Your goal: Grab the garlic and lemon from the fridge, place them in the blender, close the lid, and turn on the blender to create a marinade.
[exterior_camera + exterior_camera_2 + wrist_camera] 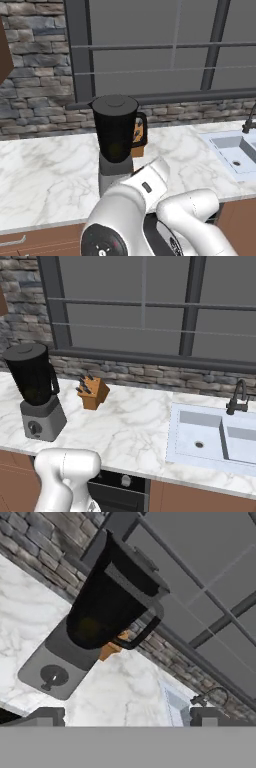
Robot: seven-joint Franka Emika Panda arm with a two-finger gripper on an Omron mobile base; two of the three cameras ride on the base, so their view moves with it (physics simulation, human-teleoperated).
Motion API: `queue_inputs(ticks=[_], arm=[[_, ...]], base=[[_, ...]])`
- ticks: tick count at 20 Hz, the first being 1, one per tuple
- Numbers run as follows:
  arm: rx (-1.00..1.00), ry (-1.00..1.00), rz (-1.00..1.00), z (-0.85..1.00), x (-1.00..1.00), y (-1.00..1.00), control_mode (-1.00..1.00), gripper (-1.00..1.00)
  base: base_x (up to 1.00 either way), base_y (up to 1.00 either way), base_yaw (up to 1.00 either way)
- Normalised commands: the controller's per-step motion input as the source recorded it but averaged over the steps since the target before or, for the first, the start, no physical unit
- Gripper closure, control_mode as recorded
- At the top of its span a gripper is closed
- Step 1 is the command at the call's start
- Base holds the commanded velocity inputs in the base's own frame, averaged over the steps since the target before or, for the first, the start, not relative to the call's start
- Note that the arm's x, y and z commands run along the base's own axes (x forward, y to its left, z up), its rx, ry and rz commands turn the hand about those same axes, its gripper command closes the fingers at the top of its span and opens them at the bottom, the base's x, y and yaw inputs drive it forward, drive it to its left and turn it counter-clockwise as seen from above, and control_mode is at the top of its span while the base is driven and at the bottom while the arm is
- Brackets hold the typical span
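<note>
The blender (116, 135) stands on the marble counter, a dark jar on a grey base (42, 418) with a round front knob (53, 675). The lid (115, 102) sits flat on the jar's top. A faint yellowish shape (90, 627), possibly the lemon, shows low through the dark jar. The garlic is hidden and the fridge is out of view. My gripper (129, 718) is open, its fingertips wide apart with nothing between them. It hangs in front of the blender's base, off the counter's front edge, pointing forward and slightly down at the blender.
A wooden knife block (92, 392) stands just right of the blender near the stone wall. Further right lie a white sink (215, 438) and a dark faucet (237, 396). A large window spans the wall. A black oven (120, 486) sits below the counter.
</note>
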Motion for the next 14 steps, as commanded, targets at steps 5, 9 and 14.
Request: queue_inputs(ticks=[5,9,14], arm=[[0.19,-0.23,-0.33,-0.86,-0.1,-0.42,-1.0,-1.0],[0.24,-0.22,-0.33,-0.74,0.06,-0.5,-1.0,-1.0],[0.26,-0.23,-0.28,-0.73,0.19,-0.31,-1.0,-1.0]], base=[[0.0,0.0,0.0],[0.0,0.0,0.0],[0.0,0.0,0.0]])
